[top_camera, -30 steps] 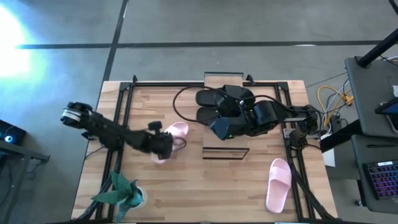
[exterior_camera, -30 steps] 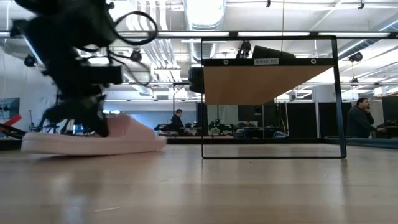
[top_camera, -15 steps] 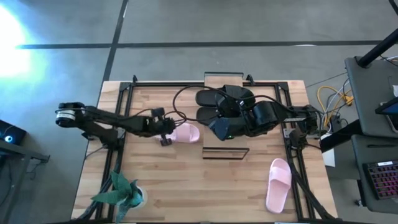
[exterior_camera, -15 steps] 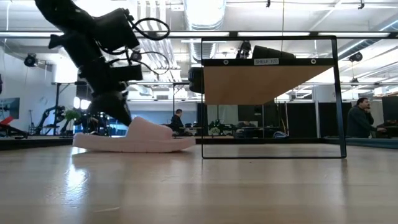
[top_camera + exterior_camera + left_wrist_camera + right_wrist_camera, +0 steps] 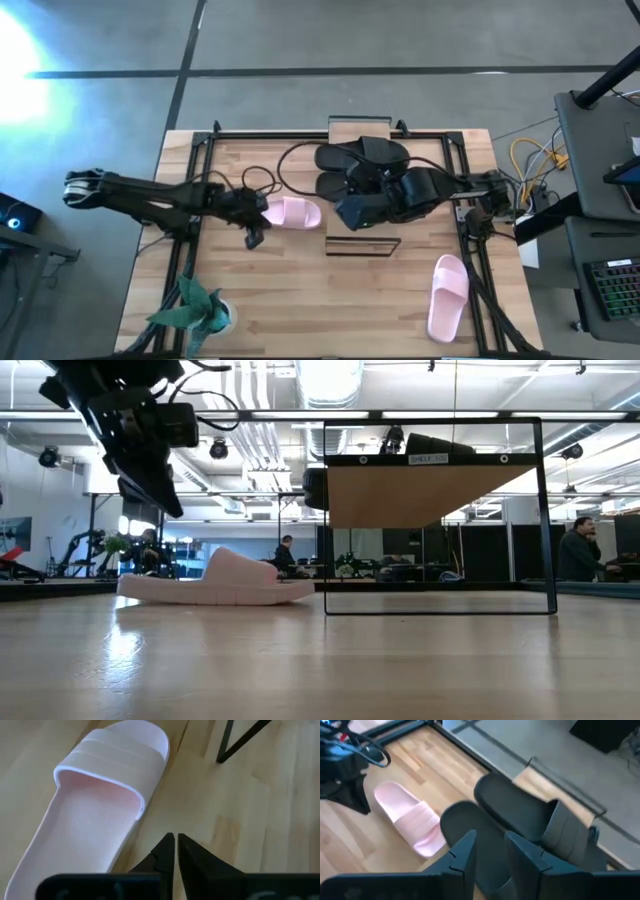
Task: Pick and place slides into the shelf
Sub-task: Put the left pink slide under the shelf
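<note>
One pale pink slide (image 5: 292, 212) lies sole down on the table just left of the shelf (image 5: 362, 245), with its strap end toward the shelf. My left gripper (image 5: 253, 238) hangs shut beside its heel, raised above the table (image 5: 160, 495) and touching nothing (image 5: 173, 842). The second pink slide (image 5: 448, 295) lies near the right near corner. Both black slides (image 5: 350, 157) (image 5: 335, 185) lie side by side toward the far edge. My right gripper (image 5: 487, 850) is open above them; I cannot tell whether it touches them.
A green toy plant (image 5: 195, 310) stands at the near left corner. Dark rails (image 5: 330, 135) frame the table's far edge and sides. A black cable (image 5: 285, 165) loops beside the black slides. In the low view the shelf (image 5: 435, 490) stands right of the pink slide (image 5: 215, 582).
My left gripper moved the pink slide toward the right and far edges and turned it until it lay crosswise, toe toward the shelf. It then came off the slide and rose clear of it. The slide stays flat on the table.
</note>
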### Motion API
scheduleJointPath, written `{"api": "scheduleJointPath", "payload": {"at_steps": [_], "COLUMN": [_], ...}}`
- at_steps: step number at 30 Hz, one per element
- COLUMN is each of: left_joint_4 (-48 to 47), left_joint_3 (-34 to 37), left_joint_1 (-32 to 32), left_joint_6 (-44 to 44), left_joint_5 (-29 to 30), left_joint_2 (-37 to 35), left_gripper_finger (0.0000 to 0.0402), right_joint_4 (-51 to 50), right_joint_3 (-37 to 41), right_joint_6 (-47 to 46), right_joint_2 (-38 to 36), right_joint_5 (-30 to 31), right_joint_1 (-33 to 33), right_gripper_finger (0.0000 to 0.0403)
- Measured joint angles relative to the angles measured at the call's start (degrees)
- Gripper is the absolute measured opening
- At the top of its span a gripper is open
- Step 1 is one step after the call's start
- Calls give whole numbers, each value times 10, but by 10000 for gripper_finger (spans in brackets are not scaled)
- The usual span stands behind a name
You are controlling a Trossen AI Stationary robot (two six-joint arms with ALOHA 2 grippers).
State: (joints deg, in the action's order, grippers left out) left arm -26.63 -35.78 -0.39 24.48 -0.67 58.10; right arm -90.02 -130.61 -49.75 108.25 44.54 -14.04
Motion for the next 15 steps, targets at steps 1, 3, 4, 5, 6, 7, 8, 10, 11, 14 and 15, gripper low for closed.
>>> {"api": "scheduleJointPath", "payload": {"at_steps": [1, 3, 4, 5, 6, 7, 8, 10, 11, 14, 15], "left_joint_4": [2, 12, 18, 22, 33, 58, 82, 115, 136, 157, 164], "left_joint_3": [2, 6, 8, 13, 18, 21, 25, 29, 29, 24, 21], "left_joint_1": [-1, -2, -3, -5, -7, -11, -17, -34, -44, -63, -65], "left_joint_6": [-2, 5, 6, 6, 2, -7, -12, -21, -25, -36, -41], "left_joint_5": [2, 1, -1, -7, -18, -32, -42, -44, -35, 11, 23], "left_joint_2": [0, 8, 14, 20, 29, 39, 49, 71, 83, 119, 132], "left_gripper_finger": [15, 34, 45, 55, 65, 73, 77, 79, 76, 56, 46], "right_joint_4": [0, 0, 0, 0, 0, 0, 0, 0, 0, 0, 0], "right_joint_3": [7, 23, 30, 38, 45, 51, 55, 63, 67, 74, 74], "right_joint_6": [-8, -25, -33, -39, -45, -51, -57, -69, -75, -89, -91], "right_joint_2": [0, 0, 0, 0, 0, 0, 0, 0, 0, -1, -1], "right_joint_5": [-4, -12, -13, -15, -16, -18, -19, -25, -26, -28, -29], "right_joint_1": [-2, -3, -4, -4, -4, -4, -4, -4, -4, -6, -7], "right_gripper_finger": [99, 110, 115, 120, 124, 128, 131, 136, 138, 139, 139]}}
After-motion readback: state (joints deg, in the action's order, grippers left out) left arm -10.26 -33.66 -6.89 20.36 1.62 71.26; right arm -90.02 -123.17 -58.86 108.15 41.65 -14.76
